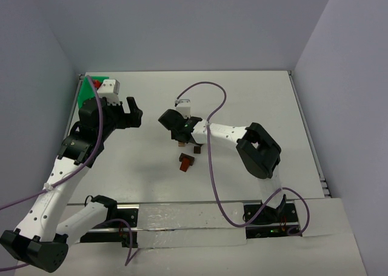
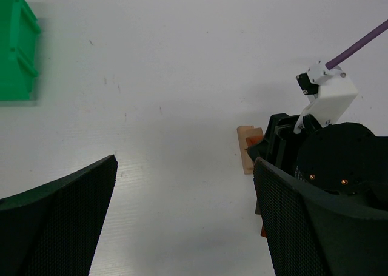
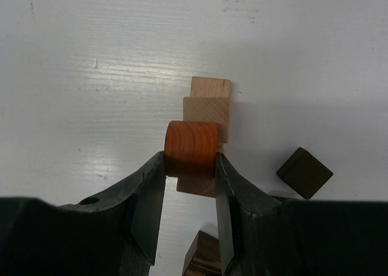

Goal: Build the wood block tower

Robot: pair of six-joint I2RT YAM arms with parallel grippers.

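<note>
**Reddish block (image 3: 191, 144) pinched over the tan blocks (image 3: 207, 109)**

Leaves a dark block (image 3: 203, 255) loose on the bench (image 1: 254, 94) nearest the bases, and a dark cube (image 3: 304, 172) near the build. Pinches the rounded reddish block in the right hand (image 3: 191, 161), right over the tan blocks, probably to seat the next tier; cannot tell contact. Holds the left hand (image 2: 185, 164) spread wide and empty off to the side, likely to stay clear. Ignores the green tray (image 2: 15, 51) farthest back.

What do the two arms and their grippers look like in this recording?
The left arm and right arm have white shells and black joints, each trailing a purple cable. The left gripper and right gripper have black curved fingers.
</note>
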